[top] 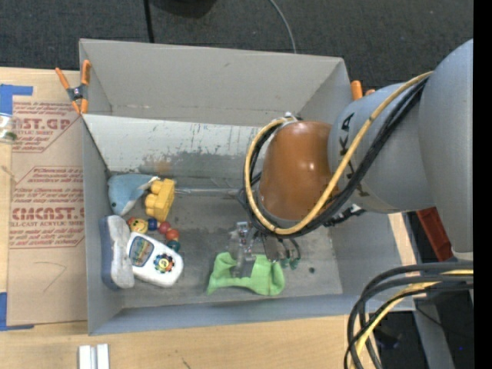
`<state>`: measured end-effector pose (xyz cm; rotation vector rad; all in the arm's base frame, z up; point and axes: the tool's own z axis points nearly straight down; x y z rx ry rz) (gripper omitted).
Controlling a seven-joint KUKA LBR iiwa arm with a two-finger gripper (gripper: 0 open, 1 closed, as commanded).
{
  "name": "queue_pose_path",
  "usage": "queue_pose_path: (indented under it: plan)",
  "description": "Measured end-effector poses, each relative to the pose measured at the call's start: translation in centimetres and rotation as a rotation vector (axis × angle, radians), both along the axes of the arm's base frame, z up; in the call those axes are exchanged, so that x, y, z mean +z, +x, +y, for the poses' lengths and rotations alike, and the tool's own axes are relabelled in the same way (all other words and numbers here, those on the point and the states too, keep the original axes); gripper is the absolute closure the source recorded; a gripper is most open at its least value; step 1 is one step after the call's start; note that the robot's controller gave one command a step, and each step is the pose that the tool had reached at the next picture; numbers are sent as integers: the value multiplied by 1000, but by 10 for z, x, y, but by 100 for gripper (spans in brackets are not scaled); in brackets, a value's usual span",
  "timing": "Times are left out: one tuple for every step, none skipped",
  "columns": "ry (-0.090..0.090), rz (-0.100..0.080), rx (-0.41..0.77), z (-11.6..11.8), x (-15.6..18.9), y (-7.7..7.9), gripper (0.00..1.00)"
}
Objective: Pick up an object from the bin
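Scuffed matt metal bin (192, 148); soft green cloth (247, 277); glossy plastic white toy (154, 260) and yellow block (161, 197).

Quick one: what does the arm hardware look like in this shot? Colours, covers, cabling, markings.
Light grey, smooth, rounded arm with black block lettering, partly visible, on one link. A glossy orange-brown domed cover sits at the wrist. Yellow and black cables loop around the cover and run back along the arm. More cable loops show at the view's lower right.
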<state>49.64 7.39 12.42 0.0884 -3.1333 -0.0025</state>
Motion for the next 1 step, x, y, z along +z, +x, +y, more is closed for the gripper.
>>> queue_pose_path:
  plan:
    - [0, -6, 35, 5, 61, 4, 100]
